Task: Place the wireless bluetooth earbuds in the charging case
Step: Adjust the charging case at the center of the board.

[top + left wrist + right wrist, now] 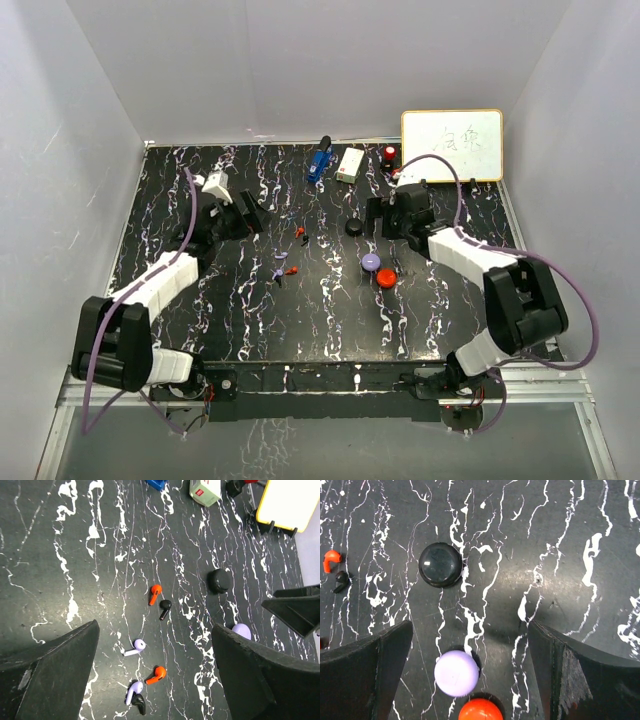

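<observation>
- While every one of the tiny stemmed plastic earbuds [134, 647] lies loose on the black, white-veined counter [75, 540], the step in hand is judged to be the approach for a first pick-up; nothing has been inserted yet.
- Six earbuds are seen in the left wrist view. An upper red earbud [155, 594] lies just beside a black earbud [165, 609], and a lone purple earbud is placed below them. A lower red earbud [157, 674] sits in a tight cluster with another purple and another black one.
- The left arm's fingers [55, 675] are spread wide above this scatter, and nothing is held between them.
- The right arm's fingers [365, 675] are parted as widely and are equally empty. They are poised over three round puck-like cases: a black domed case [440, 564], well apart from a lilac case [456, 673], with a red case [480, 711] just beside the lilac one.
- All three cases appear shut, so a lid would probably have to be opened before any earbud could be seated.
- For the next move, one earbud should be singled out. The lone purple earbud is judged the easiest, since it lies clear of its neighbours. The left fingers would need to be lowered astride it and narrowed a great deal, given how small it is.
</observation>
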`<state>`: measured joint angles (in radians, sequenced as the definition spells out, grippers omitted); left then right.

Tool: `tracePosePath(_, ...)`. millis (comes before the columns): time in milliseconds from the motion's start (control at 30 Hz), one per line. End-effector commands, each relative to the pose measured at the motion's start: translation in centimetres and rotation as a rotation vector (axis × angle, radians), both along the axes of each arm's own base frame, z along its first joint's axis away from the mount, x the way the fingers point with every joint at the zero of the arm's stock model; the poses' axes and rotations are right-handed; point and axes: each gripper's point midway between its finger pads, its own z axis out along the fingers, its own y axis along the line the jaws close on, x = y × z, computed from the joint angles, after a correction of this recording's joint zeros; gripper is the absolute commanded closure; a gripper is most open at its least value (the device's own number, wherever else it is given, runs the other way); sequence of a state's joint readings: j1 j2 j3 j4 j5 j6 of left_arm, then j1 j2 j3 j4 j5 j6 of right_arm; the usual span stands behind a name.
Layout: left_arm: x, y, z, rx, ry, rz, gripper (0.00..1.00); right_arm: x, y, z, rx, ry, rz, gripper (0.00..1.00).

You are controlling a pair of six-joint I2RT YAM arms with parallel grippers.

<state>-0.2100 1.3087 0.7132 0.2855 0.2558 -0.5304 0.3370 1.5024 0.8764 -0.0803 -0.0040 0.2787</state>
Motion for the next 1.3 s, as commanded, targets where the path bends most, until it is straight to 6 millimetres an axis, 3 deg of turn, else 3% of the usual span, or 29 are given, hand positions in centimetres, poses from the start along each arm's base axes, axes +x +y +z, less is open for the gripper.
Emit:
tracePosePath(0, 1.0, -1.6, 1.1, 0.016, -0.032, -0.033, 0.08, 2.9, 1.6, 1.2, 0.009, -0.055, 0.003, 0.02)
tracePosePath(200, 1.4, -3.4, 0.2, 0.028, -0.007, -0.066, 0.08, 5.4, 3.6, -0.3, 0.040, -0.030, 0.026, 0.02)
tracePosePath(433, 1.6, -4.1, 0.0, 0.038, 0.004, -0.079, 0.08, 7.0, 5.6, -2.2, 0.079, 0.009, 0.061, 0.02)
tracePosePath(600, 1.8, -4.2, -0.2, 0.049, 0.010, -0.080, 0.08, 6.9, 7.4, -2.8, 0.112, 0.031, 0.099, 0.02)
tracePosePath(967, 1.9, -4.2, -0.5, 0.047, 0.016, -0.077, 0.07, 4.4, 12.1, -2.7, 0.151, 0.049, 0.175, 0.02)
tracePosePath(1067, 2.1, -4.3, -0.6, 0.049, 0.017, -0.080, 0.08, 4.0, 12.4, -2.5, 0.148, 0.044, 0.169, 0.02)
tracePosePath(1267, 2.3, -5.4, -1.0, 0.044, 0.030, -0.117, 0.08, 4.6, 10.7, -0.2, 0.101, -0.025, 0.097, 0.02)
